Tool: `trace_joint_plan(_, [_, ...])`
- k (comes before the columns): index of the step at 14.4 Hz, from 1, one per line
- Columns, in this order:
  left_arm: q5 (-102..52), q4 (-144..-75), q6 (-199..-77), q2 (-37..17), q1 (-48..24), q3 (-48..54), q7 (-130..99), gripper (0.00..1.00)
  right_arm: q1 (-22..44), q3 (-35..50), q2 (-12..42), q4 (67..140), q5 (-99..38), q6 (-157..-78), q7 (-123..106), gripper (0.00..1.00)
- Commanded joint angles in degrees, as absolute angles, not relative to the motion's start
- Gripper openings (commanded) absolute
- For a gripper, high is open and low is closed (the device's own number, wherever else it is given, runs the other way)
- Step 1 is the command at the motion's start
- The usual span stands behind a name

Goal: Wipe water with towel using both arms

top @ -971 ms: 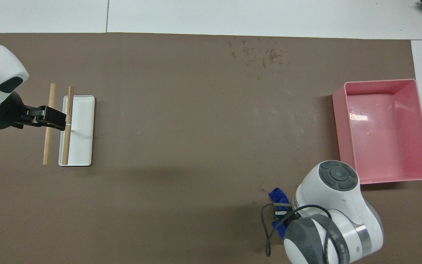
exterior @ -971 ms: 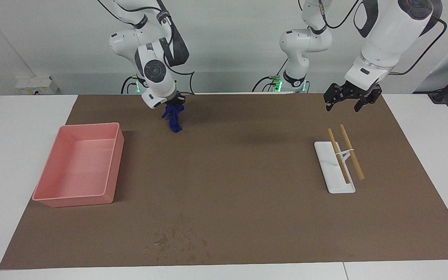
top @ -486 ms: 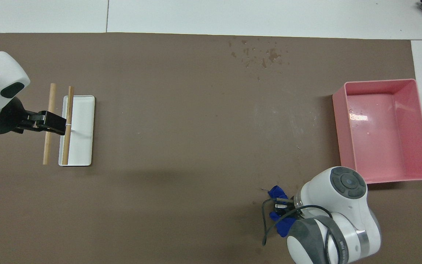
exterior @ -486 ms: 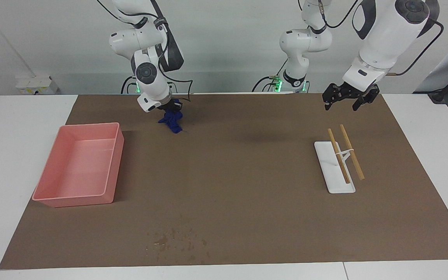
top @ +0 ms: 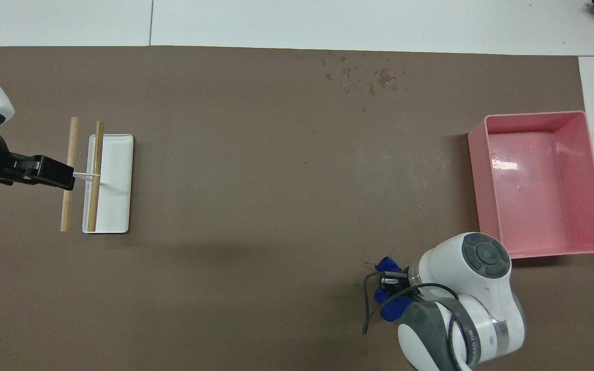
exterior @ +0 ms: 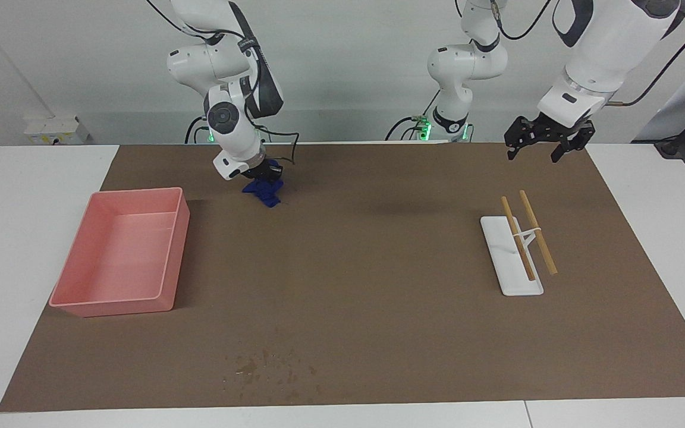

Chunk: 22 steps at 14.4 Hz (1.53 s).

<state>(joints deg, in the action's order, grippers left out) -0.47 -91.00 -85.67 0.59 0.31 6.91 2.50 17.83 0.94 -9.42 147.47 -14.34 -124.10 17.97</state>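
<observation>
Bimanual wiping set-up, shown from the facing and overhead views. The right gripper [exterior: 264, 173] is clamped on the blue towel [exterior: 265, 193], its fingertips drawn together on the bunched upper folds; the cloth hangs below it with its lower end at or just above the brown mat [exterior: 354, 285], at the edge of the mat nearest the robots and beside the near corner of the pink bin [exterior: 121, 257]. Whether the towel's tip rests on the mat cannot be told. Holding the cloth by its crown leaves a loose wad free beneath the fingers, which is judged to suit dabbing or dragging across a wet patch. The water [exterior: 274, 368] lies as a scatter of darker blotches and specks at the mat's edge farthest from the robots, well apart from the towel, so no wiping contact exists yet; the step in hand is judged to be carrying the cloth out to the spill. The left gripper [exterior: 546, 141] hangs with its fingers spread and nothing between them, raised over the mat's edge at the left arm's end of the table, and waits; it is presumably kept clear until a second grip on the towel is called for. Below it and farther from the robots sits a white tray [exterior: 509, 261] bearing two wooden sticks [exterior: 528, 234] laid side by side. In the overhead view the pink bin's floor shows a wet gleam and a few droplets.
</observation>
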Motion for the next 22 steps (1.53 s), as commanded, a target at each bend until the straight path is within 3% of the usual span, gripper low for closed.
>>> trace_joint_plan(1, [0.5, -91.1, -84.6, 0.7, 0.5, 7.2, 3.4, 1.0, 9.1, 0.9, -6.6, 147.0, -13.7, -127.1, 4.5, 0.0])
trace_joint_plan(6, [0.5, -91.2, -84.6, 0.7, 0.5, 7.2, 3.4, 1.0, 2.2, 1.0, -5.8, 146.0, -3.3, -127.3, -2.6, 0.0])
trace_joint_plan(11, [0.5, -91.2, -84.6, 0.7, 0.5, 7.1, 3.4, 1.0, 3.1, 1.1, -6.6, 146.7, -13.2, -123.9, 2.6, 0.0])
trace_joint_plan(16, [0.6, -91.2, -84.6, 0.8, 0.5, 7.1, 3.4, 1.0, 7.5, 1.1, -7.9, 146.8, -18.1, -117.5, 9.6, 0.0])
trace_joint_plan(22, [0.5, -91.2, -84.6, 0.8, 0.5, 7.1, 3.4, 1.0, 21.6, 1.1, -8.2, 146.9, -30.0, -123.1, 27.2, 0.0])
